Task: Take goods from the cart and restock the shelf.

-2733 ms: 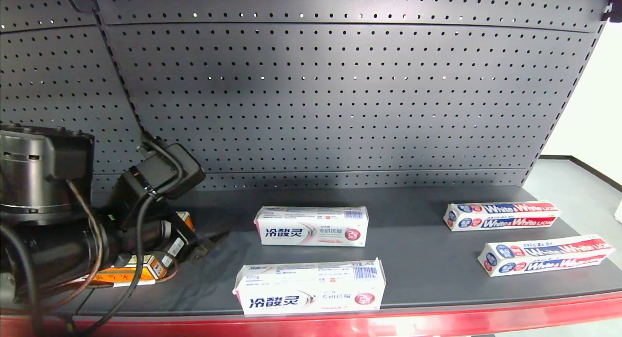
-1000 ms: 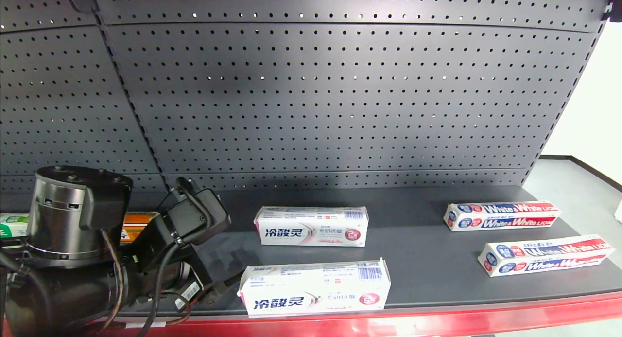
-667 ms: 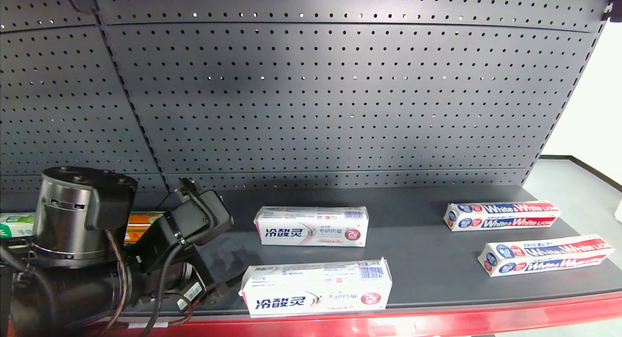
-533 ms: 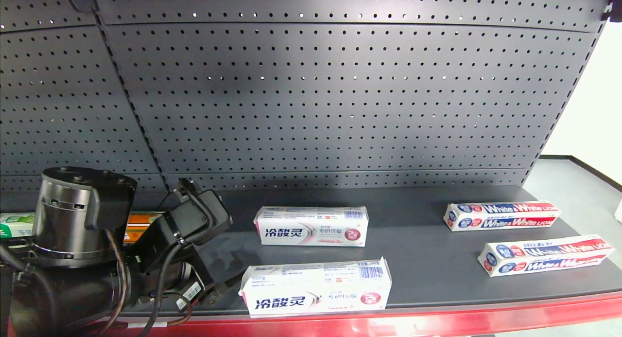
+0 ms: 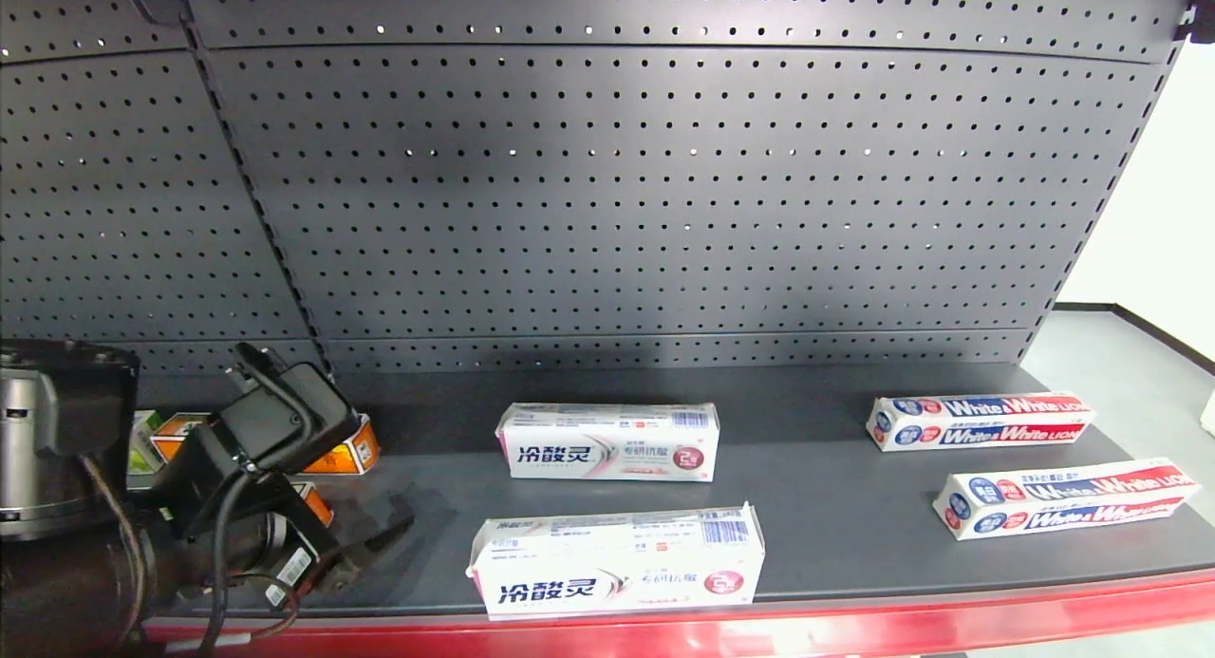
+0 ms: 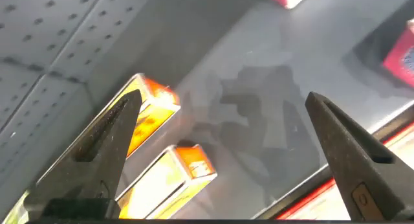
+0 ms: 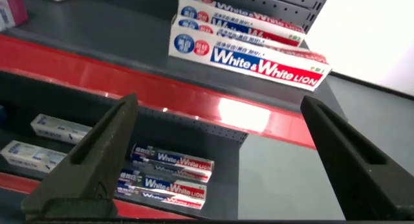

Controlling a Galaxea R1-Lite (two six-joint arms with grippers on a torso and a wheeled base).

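My left gripper (image 5: 368,547) hovers low over the left end of the dark shelf (image 5: 835,516), open and empty. In the left wrist view the left gripper (image 6: 223,98) has its jaws spread wide, with two orange boxes (image 6: 155,114) (image 6: 178,175) lying on the shelf beyond them. In the head view those orange boxes (image 5: 344,446) (image 5: 313,499) lie side by side just behind the gripper. A white toothpaste box (image 5: 615,563) lies at the front edge, to the gripper's right. My right gripper (image 7: 218,102) stands open and empty below and in front of the shelf's red edge (image 7: 194,88).
A second white toothpaste box (image 5: 607,441) lies mid-shelf. Two red-white-blue boxes (image 5: 981,421) (image 5: 1068,497) lie at the right end, and the red-white-blue boxes (image 7: 249,56) lie close above the right gripper. A lower shelf holds more boxes (image 7: 165,169). Perforated back panel (image 5: 607,193) behind.
My left arm has swung left, away from the front white box, uncovering the two orange boxes. The other boxes have stayed put.
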